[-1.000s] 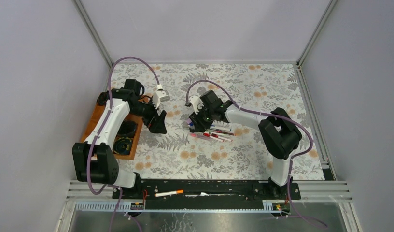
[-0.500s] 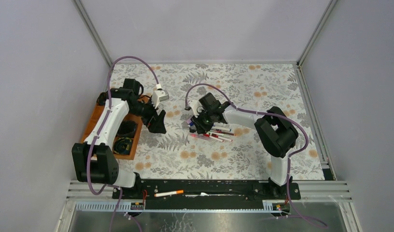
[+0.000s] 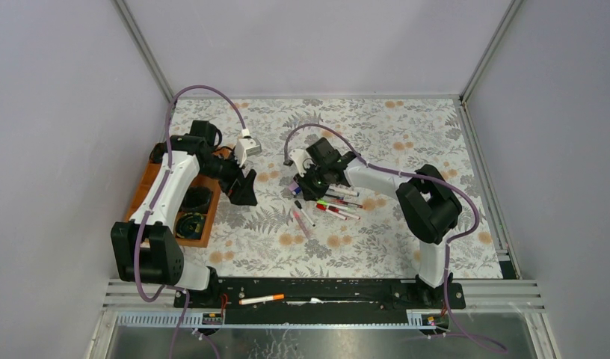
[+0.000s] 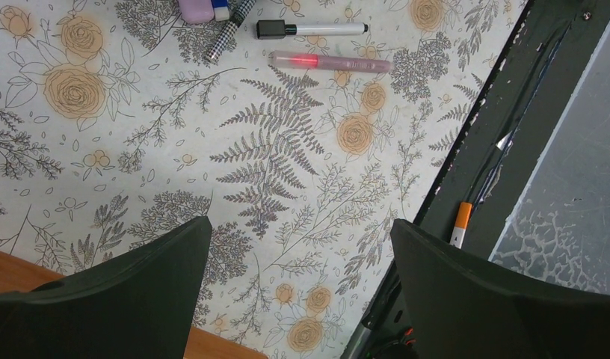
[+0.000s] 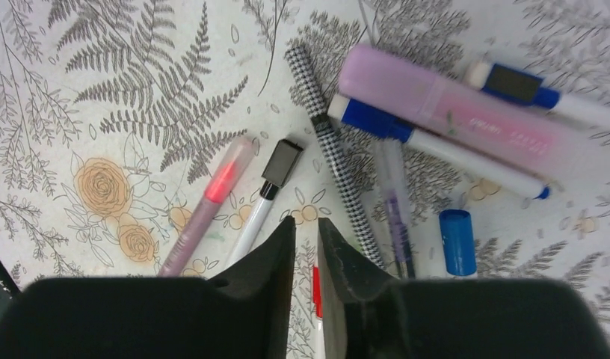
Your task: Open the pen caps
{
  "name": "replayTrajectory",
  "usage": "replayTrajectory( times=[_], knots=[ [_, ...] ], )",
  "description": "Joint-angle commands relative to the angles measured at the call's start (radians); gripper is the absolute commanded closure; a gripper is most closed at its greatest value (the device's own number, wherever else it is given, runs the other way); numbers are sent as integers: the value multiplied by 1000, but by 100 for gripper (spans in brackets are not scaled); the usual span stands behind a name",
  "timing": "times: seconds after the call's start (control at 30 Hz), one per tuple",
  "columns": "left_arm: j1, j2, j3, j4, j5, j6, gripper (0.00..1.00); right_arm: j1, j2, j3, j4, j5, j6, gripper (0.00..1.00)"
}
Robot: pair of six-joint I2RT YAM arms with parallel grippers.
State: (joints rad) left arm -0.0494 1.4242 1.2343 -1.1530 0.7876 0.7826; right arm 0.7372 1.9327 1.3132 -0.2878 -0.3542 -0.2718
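Now my right gripper (image 5: 306, 228) hovers low over the pens (image 5: 451, 112) scattered on the table (image 5: 100, 75), its fingers pinched almost together. A blue cap (image 5: 457, 241) lies among them. My left gripper (image 4: 300, 224) hangs wide open beside the wooden tray (image 4: 10, 277).

**A pale booth around a flowered surface**

Three plain, lilac-grey walls close the space in: a back wall (image 3: 309, 45), a left wall (image 3: 55, 134) and a right wall (image 3: 564, 149). Slanting aluminium posts (image 3: 143, 48) mark the two far corners. The surface (image 3: 407, 127) wears a white covering printed with grey ferns and orange roses. A black rail (image 3: 347, 288) runs along its near edge, flanked by silver slotted bars (image 3: 511, 295). A dull, mottled metal sheet (image 3: 324, 340) lies nearer still. The light is soft and even, casting only faint shadows.
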Motion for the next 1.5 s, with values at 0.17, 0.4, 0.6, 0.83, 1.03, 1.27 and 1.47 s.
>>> replayTrajectory(
  times=[0.17, 0.4, 0.6, 0.83, 1.03, 1.27, 1.47],
  knots=[
    [5, 0, 39, -52, 15, 42, 1, -43, 37, 150, -39, 41, -25, 71],
    [5, 1, 36, -57, 14, 51, 2, -58, 80, 154, -38, 42, -41, 67],
    [5, 10, 44, -57, 25, 49, 1, -60, 87, 95, -1, 63, -40, 64],
    [5, 9, 38, -60, 29, 47, 1, -65, 99, 63, 35, 72, -29, 66],
    [5, 9, 39, -70, 30, 59, 1, -130, -3, 100, 70, 52, 8, 60],
    [5, 16, 48, -72, 36, 61, 1, -290, 60, 243, 135, 119, 116, 35],
    [5, 23, 71, -82, 30, 61, 1, -355, 234, 408, 107, 140, 72, 29]
  ],
)
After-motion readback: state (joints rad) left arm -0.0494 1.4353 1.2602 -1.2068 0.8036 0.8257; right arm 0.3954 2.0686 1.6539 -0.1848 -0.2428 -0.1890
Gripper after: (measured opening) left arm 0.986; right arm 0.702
